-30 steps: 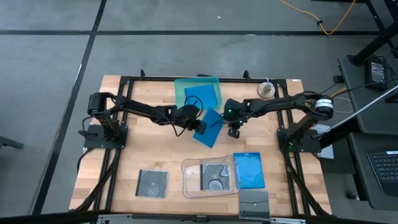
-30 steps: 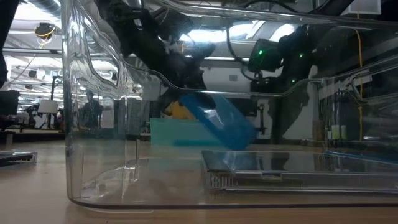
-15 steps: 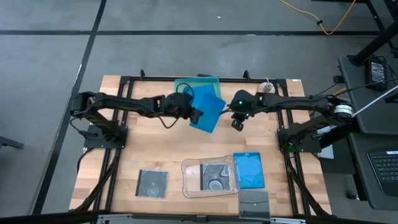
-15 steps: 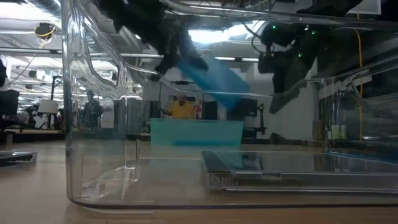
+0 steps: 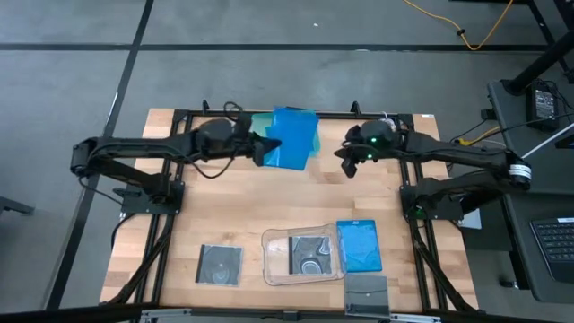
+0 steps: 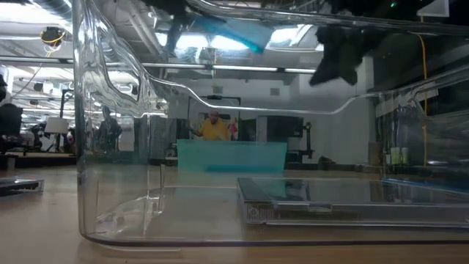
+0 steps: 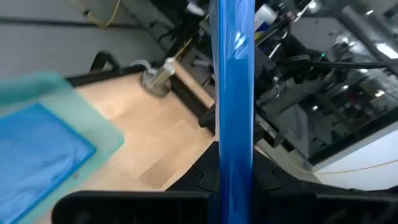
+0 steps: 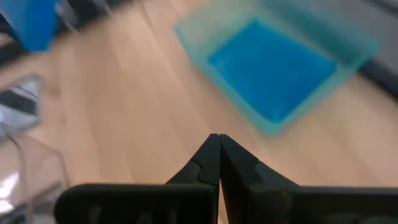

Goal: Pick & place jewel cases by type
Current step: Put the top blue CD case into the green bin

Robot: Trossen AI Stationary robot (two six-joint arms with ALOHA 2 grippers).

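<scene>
Wooden table (image 5: 233, 215) in a big workshop room, left gripper (image 5: 261, 150) pinching a blue case (image 5: 289, 139), now lifted higher over the teal tray (image 5: 261, 124), right gripper (image 5: 345, 164) pressed together, moved back beside it

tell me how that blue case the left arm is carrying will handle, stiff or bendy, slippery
The bright blue rectangular plastic jewel case likely stays stiff: pinched at one edge by the left gripper, it shows no sag. Its glossy face suggests it could slip or pivot. It seems light, held over the teal translucent tray.
</scene>
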